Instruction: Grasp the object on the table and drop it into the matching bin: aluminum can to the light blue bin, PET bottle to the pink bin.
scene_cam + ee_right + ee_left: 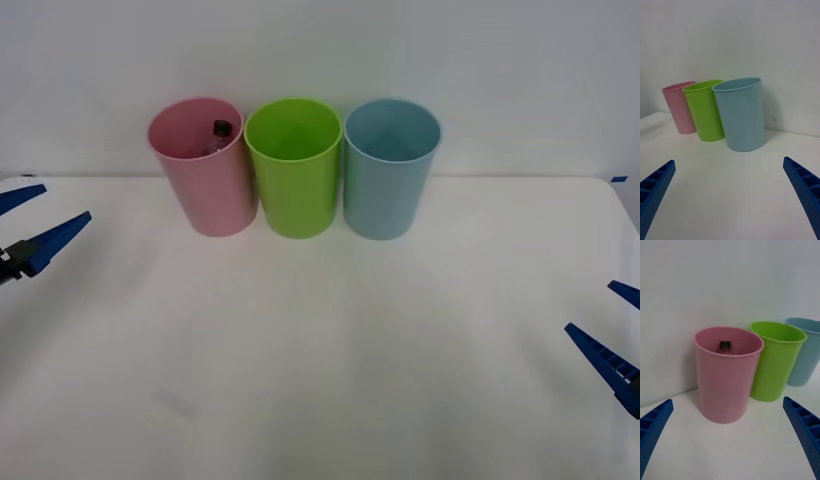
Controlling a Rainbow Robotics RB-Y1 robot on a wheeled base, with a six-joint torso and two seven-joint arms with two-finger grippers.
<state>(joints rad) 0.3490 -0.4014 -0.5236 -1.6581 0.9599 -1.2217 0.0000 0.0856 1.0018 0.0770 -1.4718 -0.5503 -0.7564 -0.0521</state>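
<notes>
Front view shows me the bottle [220, 130] inside the pink bin [205, 185], far left of the row on the table [330, 350]. I see my left gripper [30, 225] and right gripper [615, 335] at the table's edges, fingers spread, empty.

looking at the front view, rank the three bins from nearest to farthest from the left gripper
From the left gripper:
1. Pink bin, leftmost, with the PET bottle inside.
2. Green bin, in the middle.
3. Light blue bin, rightmost.
</notes>
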